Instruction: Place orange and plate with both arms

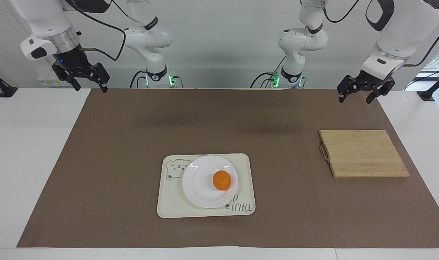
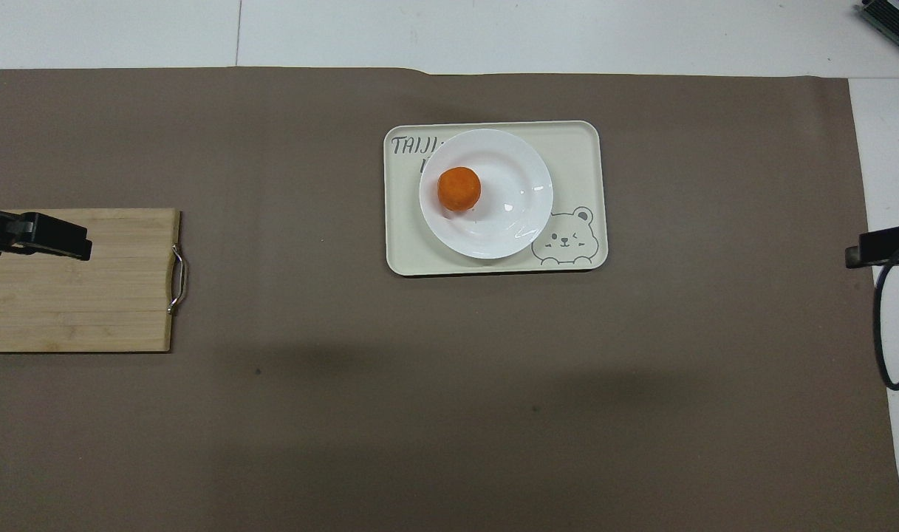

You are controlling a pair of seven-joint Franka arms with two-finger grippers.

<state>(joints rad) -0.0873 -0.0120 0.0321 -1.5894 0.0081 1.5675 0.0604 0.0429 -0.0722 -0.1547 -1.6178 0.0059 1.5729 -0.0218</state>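
On the cream tray [image 1: 172, 206] at the middle of the brown mat [image 1: 114, 162] we found the white plate [image 1: 197, 186], and on the plate sat the orange [image 1: 222, 181], resting a little toward the side of the plate nearest the left arm's end of the desk [image 1: 28, 162]. From overhead the plate [image 2: 512, 181] covered part of the lettering on the tray [image 2: 578, 155] and part of the bear drawing; the orange [image 2: 459, 189] touched nothing but the plate.

We saw a wooden cutting board [image 1: 363, 153] lying flat on the mat toward the left arm's end, well apart from the tray, its metal handle on the edge that faced the tray.

We noted the left gripper [image 1: 360, 94] hanging in the air above the board, its jaws spread and holding nothing. The right gripper [image 1: 88, 86] hung above the mat's edge at the right arm's end, well apart from the tray, and its jaws also stood apart and empty. Neither gripper touched the plate or the orange.
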